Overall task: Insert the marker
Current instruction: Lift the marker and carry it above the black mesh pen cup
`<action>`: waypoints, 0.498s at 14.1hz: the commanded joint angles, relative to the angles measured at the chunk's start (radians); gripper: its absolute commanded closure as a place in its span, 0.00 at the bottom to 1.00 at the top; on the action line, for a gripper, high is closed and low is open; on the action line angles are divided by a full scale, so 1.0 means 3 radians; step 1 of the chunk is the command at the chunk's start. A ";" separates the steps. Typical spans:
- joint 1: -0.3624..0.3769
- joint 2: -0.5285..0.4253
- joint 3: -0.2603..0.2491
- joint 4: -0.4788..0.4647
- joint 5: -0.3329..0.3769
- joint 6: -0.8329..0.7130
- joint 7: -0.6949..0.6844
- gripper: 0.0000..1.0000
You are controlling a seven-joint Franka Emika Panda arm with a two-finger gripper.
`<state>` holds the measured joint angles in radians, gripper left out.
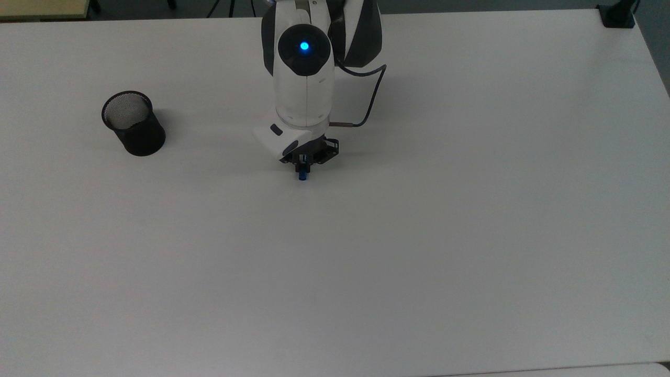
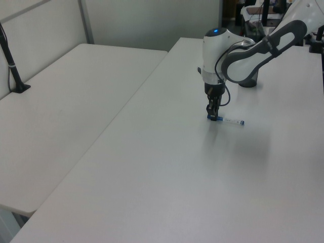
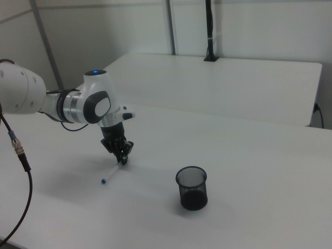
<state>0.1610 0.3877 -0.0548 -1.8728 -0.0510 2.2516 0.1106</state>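
Note:
The marker [image 1: 302, 177] lies flat on the white table [image 1: 419, 235]. In the top view its blue end pokes out below my gripper [image 1: 302, 167]. Its white barrel [image 2: 231, 120] runs toward the left view's right and ends in a blue tip. My gripper [image 2: 213, 116] points straight down at the table surface, with its fingers drawn together on the marker's blue cap end. In the right view the marker [image 3: 112, 173] slants down-left from the gripper [image 3: 124, 160]. The black mesh cup [image 1: 134, 131] stands upright far off at the top view's left, with nothing visible inside it [image 3: 192, 189].
A black cable [image 1: 369, 99] loops from the wrist on the top view's right. A second white table [image 2: 66, 106] adjoins at the left view's left, with a black clamp post [image 2: 12, 66] on it. Another black clamp [image 1: 617, 15] sits at the table's far corner.

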 commanded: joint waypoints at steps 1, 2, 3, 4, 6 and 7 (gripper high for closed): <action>-0.0051 -0.0187 -0.0006 -0.0036 -0.0060 0.0057 0.0086 1.00; -0.0147 -0.0335 -0.0006 -0.0042 -0.0055 0.0027 0.0086 1.00; -0.0234 -0.0513 -0.0006 -0.0052 -0.0050 0.0016 0.0086 1.00; -0.0326 -0.0642 -0.0006 -0.0067 -0.0050 0.0011 0.0061 1.00; -0.0551 -0.0923 -0.0006 -0.0118 -0.0050 0.0042 -0.0046 1.00; -0.0653 -0.1036 -0.0001 -0.0189 -0.0050 0.0067 -0.0183 1.00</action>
<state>0.0425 0.2133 -0.0616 -1.8487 -0.0531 2.2532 0.1152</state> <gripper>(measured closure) 0.837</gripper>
